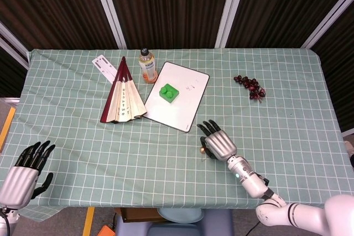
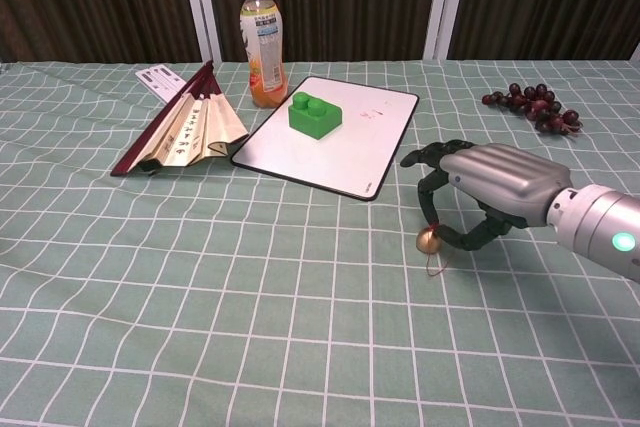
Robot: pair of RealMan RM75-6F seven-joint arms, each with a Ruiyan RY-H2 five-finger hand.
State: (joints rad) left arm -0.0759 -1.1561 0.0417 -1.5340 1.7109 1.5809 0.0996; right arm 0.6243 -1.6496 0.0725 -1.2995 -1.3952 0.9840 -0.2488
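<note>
My right hand point(image 2: 490, 192) hovers low over the green checked tablecloth point(image 2: 200, 297), right of centre, fingers curled downward. A small golden bell point(image 2: 428, 239) sits between a fingertip and the thumb, pinched, with a thin cord dangling under it. The head view shows the same right hand point(image 1: 218, 142) just in front of the whiteboard's near corner, the bell point(image 1: 203, 150) at its left side. My left hand point(image 1: 25, 172) hangs at the near left table edge, fingers spread, holding nothing. It does not appear in the chest view.
A white board point(image 2: 360, 147) carries a green block point(image 2: 314, 114). Left of it lie a half-open folding fan point(image 2: 185, 127) and a white card point(image 2: 155, 77). An orange drink bottle point(image 2: 262, 42) stands behind. Dark grapes point(image 2: 530, 105) lie far right.
</note>
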